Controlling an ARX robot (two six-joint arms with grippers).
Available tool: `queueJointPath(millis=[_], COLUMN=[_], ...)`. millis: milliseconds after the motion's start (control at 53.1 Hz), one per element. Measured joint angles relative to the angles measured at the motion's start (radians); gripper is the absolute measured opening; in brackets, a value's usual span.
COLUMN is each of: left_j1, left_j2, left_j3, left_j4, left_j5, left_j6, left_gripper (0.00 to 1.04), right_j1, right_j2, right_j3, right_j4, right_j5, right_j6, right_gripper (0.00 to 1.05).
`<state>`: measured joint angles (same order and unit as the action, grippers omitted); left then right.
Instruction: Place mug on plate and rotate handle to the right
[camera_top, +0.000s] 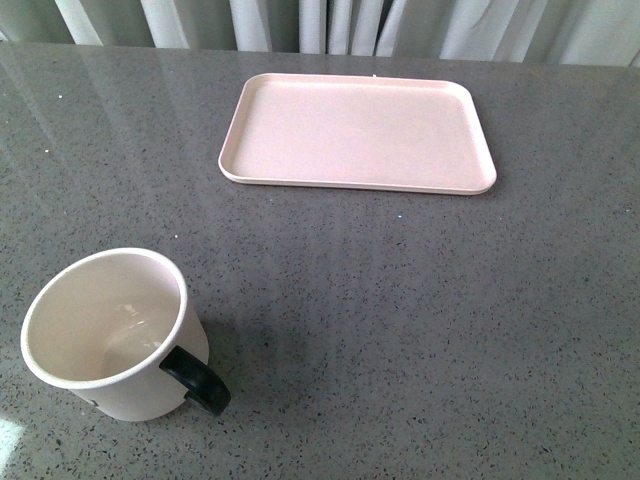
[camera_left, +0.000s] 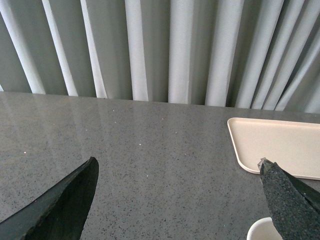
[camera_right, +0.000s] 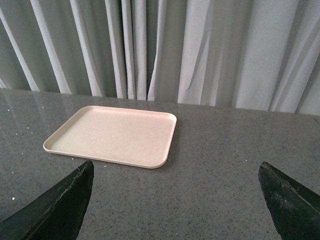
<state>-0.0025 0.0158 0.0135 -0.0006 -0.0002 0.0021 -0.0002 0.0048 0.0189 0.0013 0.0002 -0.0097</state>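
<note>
front: mug is seen upright on the table, near left, handle turned near-right, well apart from the far plate | left wrist: left gripper is held apart, mug rim near one finger | right wrist: right gripper is held apart, plate beyond

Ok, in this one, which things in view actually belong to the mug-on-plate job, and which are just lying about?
Belongs to the job:
mug, upright, not yet on the plate
its black handle
pink plate, nothing on it
left gripper and right gripper, both open

Just there:
grey speckled tabletop
pale curtains behind it
</note>
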Motion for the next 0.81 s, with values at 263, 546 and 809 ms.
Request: queueJointPath(millis=[263,546,809], left_j1=[0.000,0.000,0.037], left_j2=[0.000,0.000,0.543], left_j3=[0.000,0.000,0.245], left_j4=[0.000,0.000,-0.177], left_j5=[0.000,0.000,0.178], left_j6=[0.000,0.000,0.150], left_gripper=[0.96,0.96,0.96], right_j1=[0.000,0.000,0.000], right_j2=[0.000,0.000,0.000], right_j3=[0.000,0.000,0.000], right_j4=[0.000,0.000,0.000], right_j5=[0.000,0.000,0.000], right_j6=[0.000,0.000,0.000], right_gripper=[0.96,0.96,0.96])
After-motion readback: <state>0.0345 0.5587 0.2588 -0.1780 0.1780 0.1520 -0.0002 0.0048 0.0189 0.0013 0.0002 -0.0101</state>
